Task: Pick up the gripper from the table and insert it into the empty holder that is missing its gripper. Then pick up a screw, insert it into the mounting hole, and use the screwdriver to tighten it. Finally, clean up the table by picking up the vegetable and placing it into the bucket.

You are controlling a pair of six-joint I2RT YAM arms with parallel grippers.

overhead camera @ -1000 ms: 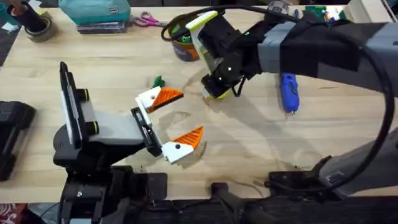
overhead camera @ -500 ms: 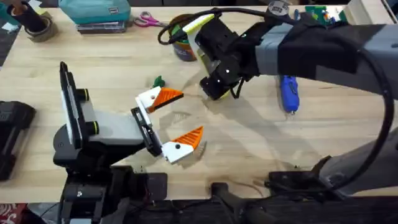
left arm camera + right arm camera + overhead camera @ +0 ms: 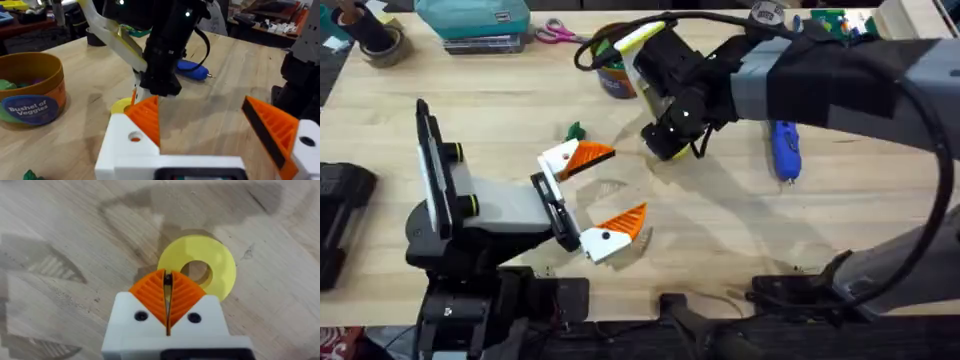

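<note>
screw (image 3: 168, 279) is pinched between the clenched right gripper (image 3: 167, 297) pads above a yellow disc (image 3: 212, 265); left gripper (image 3: 605, 190) is spread wide at frame centre.

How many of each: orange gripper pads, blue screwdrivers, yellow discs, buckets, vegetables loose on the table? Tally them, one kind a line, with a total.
Orange pads: 4, two on the left gripper, two on the right gripper
Blue screwdriver: 1
Yellow disc: 1
Bucket: 1
Loose vegetable: 1
Total: 8
</note>
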